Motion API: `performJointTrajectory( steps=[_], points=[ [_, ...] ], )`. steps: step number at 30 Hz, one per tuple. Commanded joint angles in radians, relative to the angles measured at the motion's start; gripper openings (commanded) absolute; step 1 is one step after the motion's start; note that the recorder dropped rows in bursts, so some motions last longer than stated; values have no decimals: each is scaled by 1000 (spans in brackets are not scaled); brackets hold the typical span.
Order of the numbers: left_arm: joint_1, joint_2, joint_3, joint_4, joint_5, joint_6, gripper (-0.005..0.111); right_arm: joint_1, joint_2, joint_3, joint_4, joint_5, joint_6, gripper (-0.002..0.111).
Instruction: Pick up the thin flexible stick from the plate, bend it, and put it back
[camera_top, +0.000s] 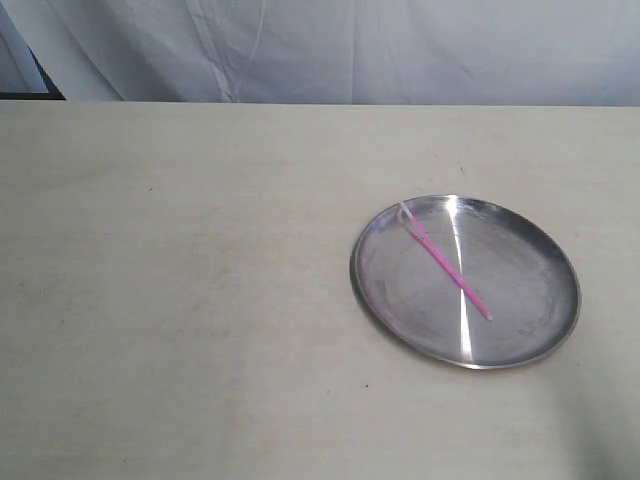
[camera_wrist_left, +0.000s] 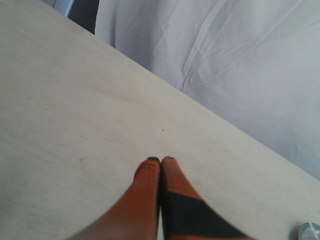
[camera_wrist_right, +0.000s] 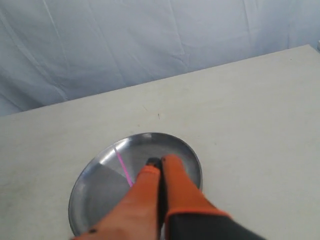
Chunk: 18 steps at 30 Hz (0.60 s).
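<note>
Stick (camera_top: 446, 262) lies diagonally across the shiny plate (camera_top: 525, 295).

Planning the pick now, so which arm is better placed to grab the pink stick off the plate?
Right. The right gripper, shut, faces the plate with the stick ahead of it; the left gripper faces table, just the stick's tip in sight.

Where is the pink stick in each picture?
Exterior view: the thin flexible stick lies slantwise across the plate, right of the middle.
Left wrist view: just its tip shows, in the lower right corner.
Right wrist view: the thin flexible stick lies on the plate, one end hidden behind the right gripper.
Shared landmark: the shiny plate, plain in the exterior and right wrist views.
</note>
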<state>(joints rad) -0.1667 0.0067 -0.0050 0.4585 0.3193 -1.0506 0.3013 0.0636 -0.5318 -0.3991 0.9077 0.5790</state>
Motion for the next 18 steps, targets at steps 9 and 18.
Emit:
performJointTrajectory(
  steps=[9, 18],
  points=[
    [-6, -7, 5, -7, -5, -3, 0, -266, -64, 445, -31, -618, -4, 0],
    [-6, -7, 5, -7, -5, -1, 0, -351, -64, 532, 34, -693, -3, 0]
  ],
)
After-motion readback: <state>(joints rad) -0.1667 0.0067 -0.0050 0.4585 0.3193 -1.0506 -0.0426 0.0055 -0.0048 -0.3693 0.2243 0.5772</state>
